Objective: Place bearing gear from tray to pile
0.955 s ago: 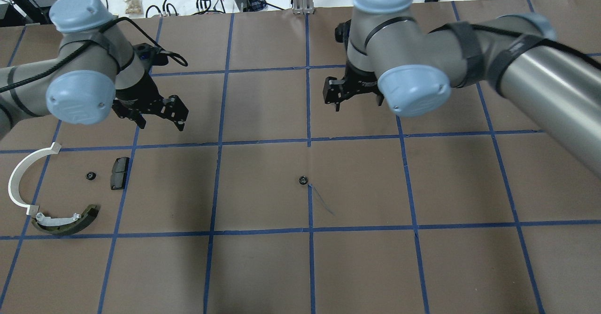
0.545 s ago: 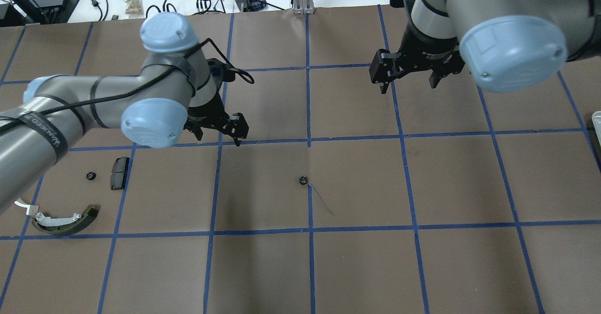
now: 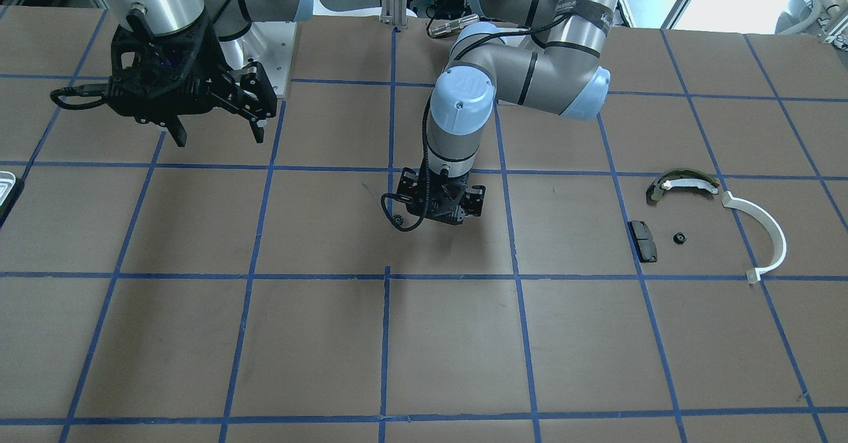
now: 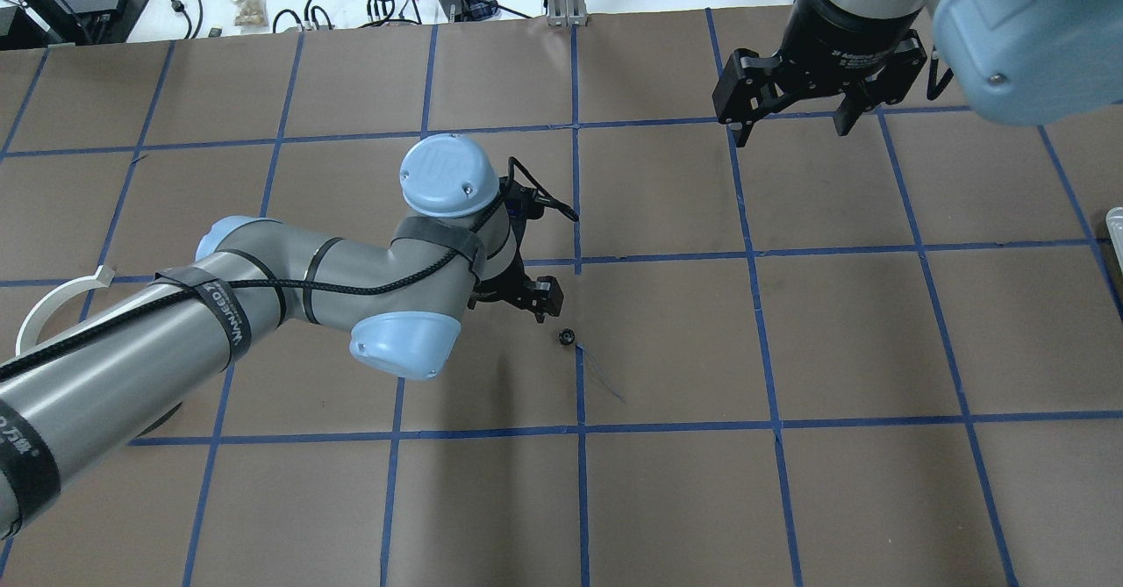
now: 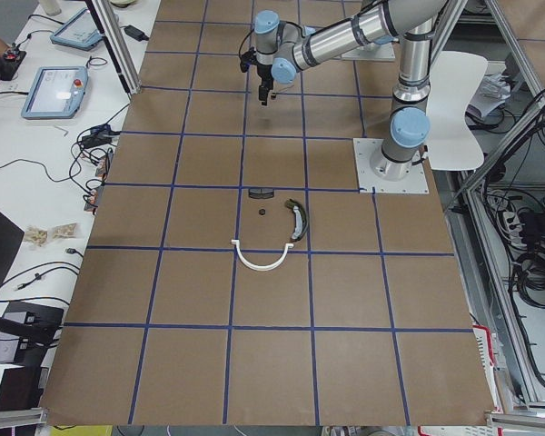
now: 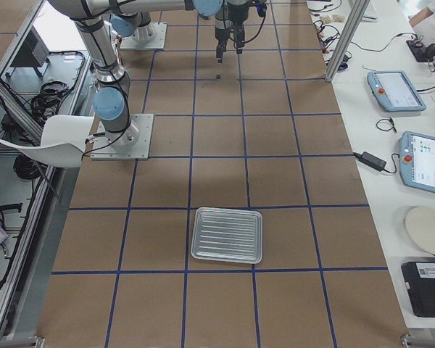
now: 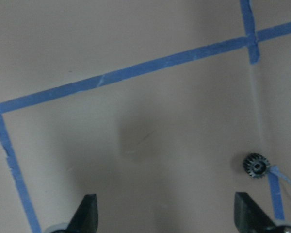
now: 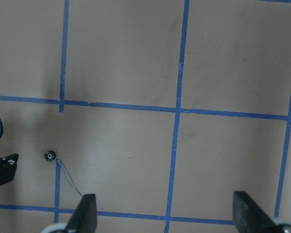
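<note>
A small black bearing gear (image 4: 567, 337) lies loose on the brown table near its middle, by a blue pen mark. My left gripper (image 4: 529, 296) hovers open and empty just behind and left of it. In the left wrist view the gear (image 7: 255, 165) sits just ahead of the right fingertip (image 7: 247, 213). My right gripper (image 4: 791, 131) is open and empty, high at the back right. The pile lies at the left end: white arc (image 3: 772, 231), brake shoe (image 3: 682, 181), black pad (image 3: 642, 240) and a second small gear (image 3: 679, 238). The tray (image 6: 196, 246) holds nothing.
The table is brown paper with a blue tape grid. My left arm (image 4: 263, 297) stretches across the pile side and hides most of the pile in the overhead view. Only a sliver of the tray (image 4: 1116, 218) shows at the right edge there.
My left arm has swung right from near the pile to the loose gear at the table's middle. My right arm has pulled back and to the right. Both grippers stayed open.
</note>
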`<state>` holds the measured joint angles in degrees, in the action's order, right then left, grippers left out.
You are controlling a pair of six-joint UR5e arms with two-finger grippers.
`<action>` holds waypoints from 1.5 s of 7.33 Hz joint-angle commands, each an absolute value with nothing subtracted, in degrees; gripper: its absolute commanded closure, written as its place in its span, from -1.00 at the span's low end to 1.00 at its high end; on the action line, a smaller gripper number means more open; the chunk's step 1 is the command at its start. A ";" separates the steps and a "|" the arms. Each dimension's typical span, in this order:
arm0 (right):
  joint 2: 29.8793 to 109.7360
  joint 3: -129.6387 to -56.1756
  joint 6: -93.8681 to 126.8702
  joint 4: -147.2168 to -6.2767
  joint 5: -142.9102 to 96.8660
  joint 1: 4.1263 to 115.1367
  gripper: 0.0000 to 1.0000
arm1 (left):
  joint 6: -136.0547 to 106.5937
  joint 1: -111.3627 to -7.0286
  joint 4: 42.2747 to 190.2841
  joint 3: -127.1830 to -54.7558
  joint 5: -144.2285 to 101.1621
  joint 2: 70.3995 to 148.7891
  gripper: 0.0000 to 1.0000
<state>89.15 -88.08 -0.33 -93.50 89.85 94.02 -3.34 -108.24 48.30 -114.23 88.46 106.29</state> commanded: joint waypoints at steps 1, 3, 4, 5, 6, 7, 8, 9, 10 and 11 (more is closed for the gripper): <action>89.21 -87.28 -1.66 -93.43 90.09 92.73 -1.00 | -4.04 -110.74 43.44 -114.70 88.15 109.32 -0.96; 89.03 -87.71 -2.20 -93.16 89.83 92.72 -1.00 | -4.13 -112.14 41.93 -114.70 88.33 111.35 -0.96; 89.29 -87.71 -2.11 -92.90 89.91 92.64 -1.00 | -4.74 -112.67 41.05 -114.70 88.24 111.97 -0.95; 89.30 -87.80 -1.67 -92.90 89.13 92.98 -1.00 | -4.75 -113.37 40.96 -114.70 88.42 112.41 -0.84; 89.12 -87.80 -1.41 -92.81 89.30 92.90 -1.00 | -4.66 -113.64 40.87 -114.70 88.50 112.76 -0.73; 89.30 -87.89 -1.41 -92.81 89.12 93.07 -1.00 | -4.40 -113.64 40.78 -114.61 88.33 113.11 -0.27; 89.30 -87.80 -1.32 -92.81 89.03 93.08 -1.00 | -4.57 -113.64 40.61 -114.44 88.33 113.38 0.45; 89.30 -87.80 -1.41 -92.81 89.12 92.99 -1.00 | -4.57 -113.64 40.08 -114.26 88.33 113.55 0.99; 89.30 -87.80 -1.41 -92.90 89.03 93.08 -1.00 | -4.57 -113.64 39.73 -114.26 88.16 113.55 1.00; 89.21 -87.80 -1.41 -92.90 89.21 92.55 -1.00 | -4.14 -113.64 39.81 -114.00 88.15 113.38 1.00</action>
<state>89.28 -87.81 -1.40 -92.87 89.09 92.95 -4.47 -113.65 39.96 -114.24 88.22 113.45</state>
